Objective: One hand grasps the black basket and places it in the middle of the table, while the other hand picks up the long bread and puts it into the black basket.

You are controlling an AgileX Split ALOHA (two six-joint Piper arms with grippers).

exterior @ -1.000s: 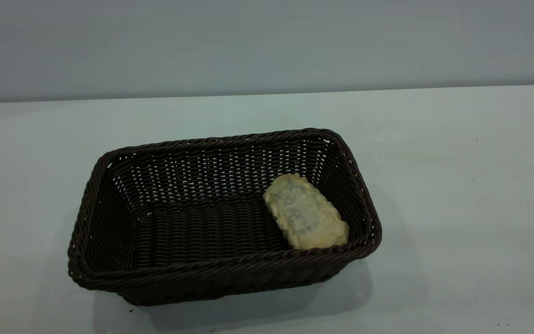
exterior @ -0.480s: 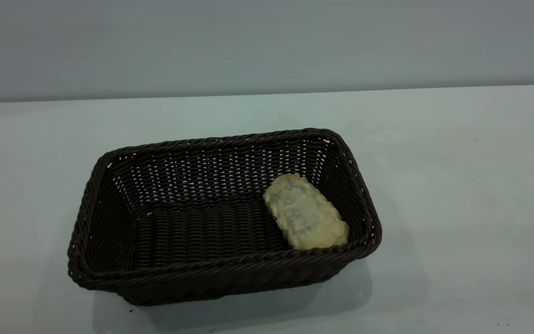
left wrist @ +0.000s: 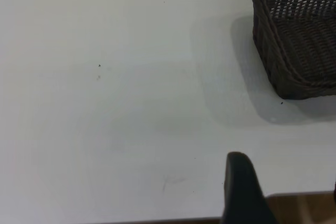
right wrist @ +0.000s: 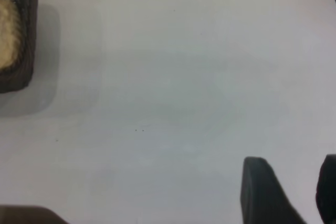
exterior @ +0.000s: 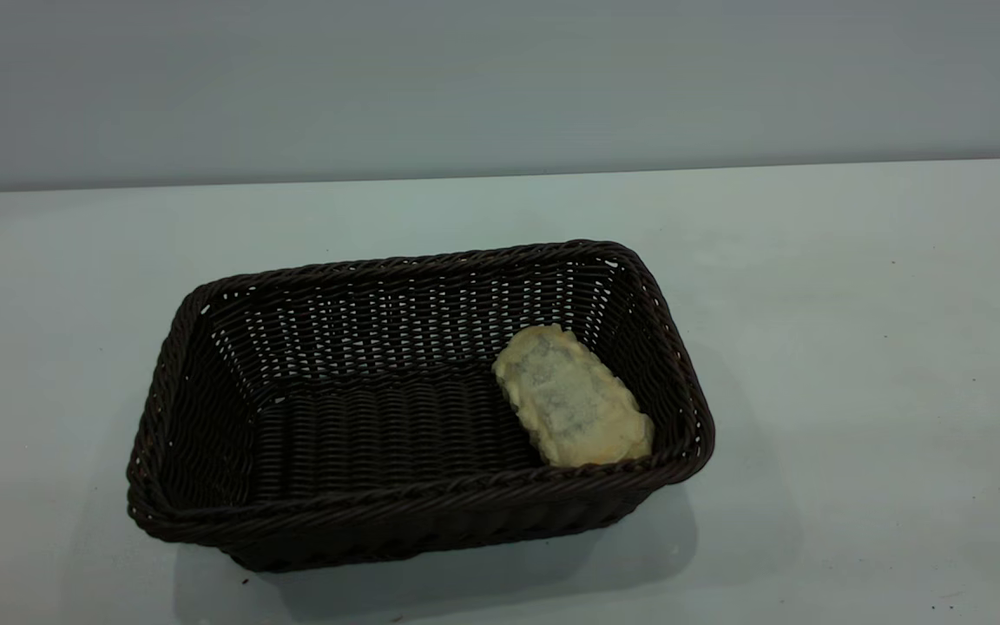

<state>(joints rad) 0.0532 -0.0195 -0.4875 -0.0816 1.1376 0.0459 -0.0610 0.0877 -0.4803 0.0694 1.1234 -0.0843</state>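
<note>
While both tools' states stay unclear, long bread (exterior: 572, 396) lies inside black basket (exterior: 205, 417).

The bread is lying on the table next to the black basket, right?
Not quite. The long bread is lying inside the black basket, at its right end, not next to it on the table. The exterior view shows it.

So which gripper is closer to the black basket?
Left, likely. The left gripper sits off a corner of the black basket; the right gripper, fingers open, is farther off its other end.
</note>
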